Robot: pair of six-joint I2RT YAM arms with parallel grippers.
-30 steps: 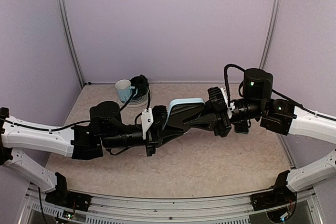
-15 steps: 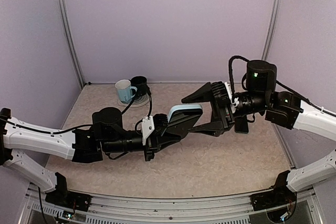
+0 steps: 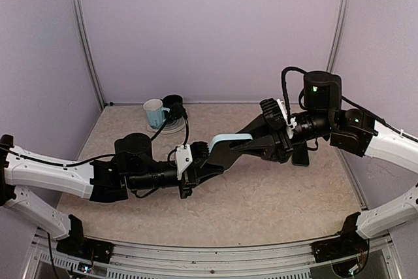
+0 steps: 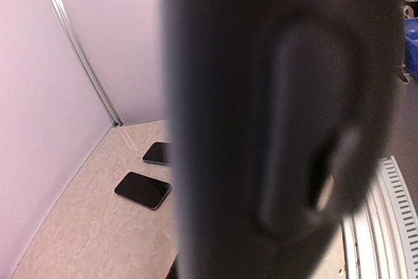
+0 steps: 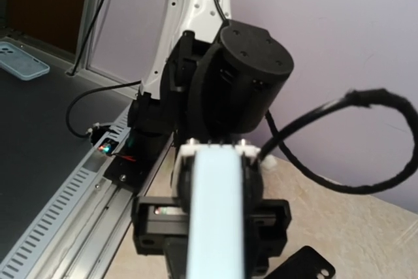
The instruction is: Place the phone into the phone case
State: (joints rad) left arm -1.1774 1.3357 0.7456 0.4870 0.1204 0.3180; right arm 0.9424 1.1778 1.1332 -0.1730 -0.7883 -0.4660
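Note:
A light blue phone case (image 3: 228,138) hangs in the air over the middle of the table, with the dark phone (image 3: 225,151) lying against its underside. My left gripper (image 3: 210,159) is shut on the lower left end. My right gripper (image 3: 247,144) has its fingers nearly shut over the upper right end. In the right wrist view the case's blue side edge runs from the bottom edge up to the left gripper's white mount, and my own fingers are hidden. A dark blurred surface (image 4: 274,129) fills most of the left wrist view.
A pale blue mug (image 3: 154,112) and a black cup (image 3: 174,105) stand at the back left. Two dark phones (image 4: 143,189) (image 4: 157,153) lie flat on the table near the right wall. A black case (image 5: 302,268) lies below the right wrist.
The right gripper let go and opened wide half a second ago, then nearly shut again over the case's end. The case and the left gripper dropped slightly and tilted.

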